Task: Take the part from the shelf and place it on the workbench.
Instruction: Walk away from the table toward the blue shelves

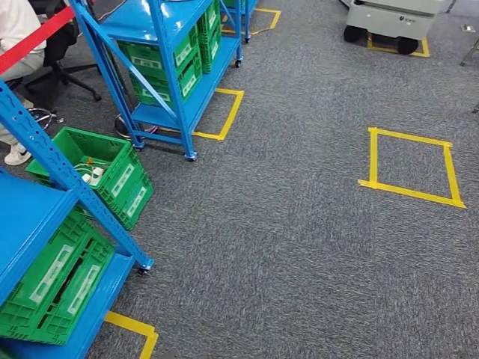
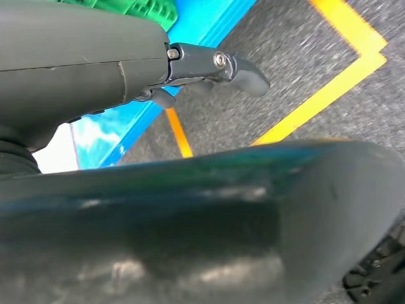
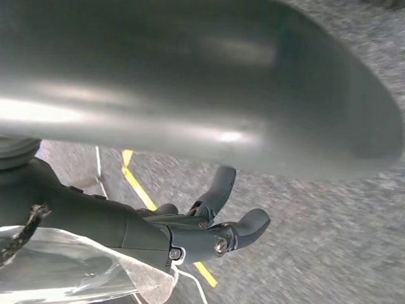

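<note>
My right hand (image 3: 191, 228) hangs over grey carpet. A clear plastic bag (image 3: 71, 272) with a thin white wire (image 3: 191, 282) trailing from it sits against its palm side. The fingers I can see are bent, curling at their tips, and where the bag is gripped is hidden. My left hand (image 2: 210, 66) hangs beside a blue shelf edge (image 2: 119, 130) with its fingers stretched out and nothing in them. In the head view a blue shelf (image 1: 34, 217) stands at the near left with green crates (image 1: 56, 284) on its lower level.
A green crate (image 1: 121, 179) holding white parts (image 1: 90, 176) sits on the floor by the shelf. A second blue shelf (image 1: 169, 45) stands behind it. Yellow tape squares (image 1: 412, 168) mark the carpet. A grey wheeled machine (image 1: 395, 22) is far right. A person (image 1: 17, 30) sits at top left.
</note>
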You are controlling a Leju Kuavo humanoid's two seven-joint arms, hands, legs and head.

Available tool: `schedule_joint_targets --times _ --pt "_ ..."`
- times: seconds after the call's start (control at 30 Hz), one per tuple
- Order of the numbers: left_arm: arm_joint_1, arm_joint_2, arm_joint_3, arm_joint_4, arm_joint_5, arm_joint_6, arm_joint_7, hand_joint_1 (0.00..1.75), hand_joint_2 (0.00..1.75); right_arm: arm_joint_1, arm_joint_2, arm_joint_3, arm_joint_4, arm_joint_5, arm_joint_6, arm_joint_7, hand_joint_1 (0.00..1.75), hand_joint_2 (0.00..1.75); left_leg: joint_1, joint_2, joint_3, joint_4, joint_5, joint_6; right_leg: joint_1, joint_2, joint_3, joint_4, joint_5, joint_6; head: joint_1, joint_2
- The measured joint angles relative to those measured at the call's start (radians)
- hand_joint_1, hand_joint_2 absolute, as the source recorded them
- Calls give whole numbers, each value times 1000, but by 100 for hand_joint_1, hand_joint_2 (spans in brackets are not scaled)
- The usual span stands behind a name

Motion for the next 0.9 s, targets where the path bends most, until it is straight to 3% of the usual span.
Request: schedule_joint_targets --times 0.07,0.13,0.17,0.2,0.23,0.3,0.37,0.43,0.47,0.53,0.6,0.63,0.67,0.7,0.73,0.77,0.8,0.87,0.9 --pt "-2 -1 0 0 0 0 0 0 0 0 -1 0 4 1 -2 0 0 0 7 -24 1 -6 6 9 -6 63 -47 97 -54 10 4 0" --pt "-4 -3 -1 0 0 0 0 0 0 3 -1 0 8 2 -3 0 0 0 8 -50 0 -6 7 11 -9 89 -118 235 -107 15 6 0" --pt "-3 -4 -1 0 0 -1 0 0 0 5 -1 0 10 2 -3 0 0 0 9 -64 0 -5 7 11 -9 91 -142 273 -110 18 6 0" --pt "-1 -4 -1 0 0 -1 0 0 0 5 -2 0 11 2 -4 0 0 0 10 -78 2 -5 7 11 -10 93 -148 273 -93 20 6 0" --pt "0 -4 -1 0 0 -2 0 0 0 5 -4 0 12 3 -5 0 0 0 11 -93 3 -4 6 9 -13 97 -134 232 -57 22 6 0" --pt "0 -4 -2 0 0 -3 0 0 0 5 -6 0 15 4 -7 0 0 0 14 -121 4 1 3 0 -22 139 -78 95 18 27 8 0" --pt "-3 -4 -2 0 0 -4 0 0 0 3 -6 1 20 5 -9 -1 0 0 14 -146 -4 9 2 -14 -28 179 -39 11 39 23 9 0" --pt "-1 -4 -3 0 0 -5 0 0 0 1 -6 1 23 6 -11 -1 0 0 17 -169 -14 11 7 -27 -25 173 -31 1 35 7 9 0" --pt "2 -3 -3 0 0 -5 0 0 0 0 -7 1 23 7 -12 -1 0 0 19 -167 -17 13 7 -32 -24 161 -29 -1 37 0 9 0" --pt "3 -2 -3 0 0 -6 0 0 0 -1 -7 1 24 8 -14 -2 0 0 18 -123 -37 55 -22 -40 -23 135 -27 -5 40 -15 3 0" --pt "-1 -1 -3 0 0 -6 0 0 0 -1 -8 1 27 8 -17 -2 0 0 16 -68 -91 173 -87 -45 -18 103 -25 -7 39 -25 -4 0" --pt "-3 -2 -4 0 0 -6 0 0 0 0 -8 1 28 9 -18 -2 0 0 17 -58 -122 242 -116 -46 -16 86 -25 -7 37 -28 -4 0" --pt "-2 -2 -4 0 0 -6 0 0 0 -1 -8 1 30 9 -18 -2 0 0 17 -54 -141 288 -128 -47 -13 70 -24 -7 36 -29 -4 0" --pt "-1 -2 -4 0 0 -6 1 0 0 -2 -8 1 31 10 -19 -2 0 0 17 -52 -145 300 -122 -46 -12 56 -23 -7 34 -31 -4 0" --pt "1 -2 -4 0 0 -6 1 0 0 -4 -8 2 33 11 -20 -2 0 0 16 -48 -128 272 -98 -43 -10 43 -20 -7 32 -31 -4 0" --pt "2 -2 -4 0 1 -6 1 0 0 -6 -8 2 34 11 -20 -2 0 0 15 -37 -95 209 -62 -38 -9 31 -16 -7 30 -30 -4 0" --pt "1 -1 -4 0 1 -6 1 0 0 -8 -8 2 36 12 -21 -2 0 0 10 -10 -57 139 -34 -30 -8 20 -13 -7 27 -29 -4 0" --pt "-5 -1 -4 0 1 -6 1 0 0 -10 -9 3 39 13 -22 -2 0 0 -3 38 -7 36 -8 -17 -2 -2 -7 -6 21 -22 -4 0" --pt "-7 -1 -4 0 2 -6 2 0 0 -11 -9 4 40 13 -23 -2 0 0 -7 47 -2 21 -11 -13 0 -15 -5 -7 19 -18 -5 0"
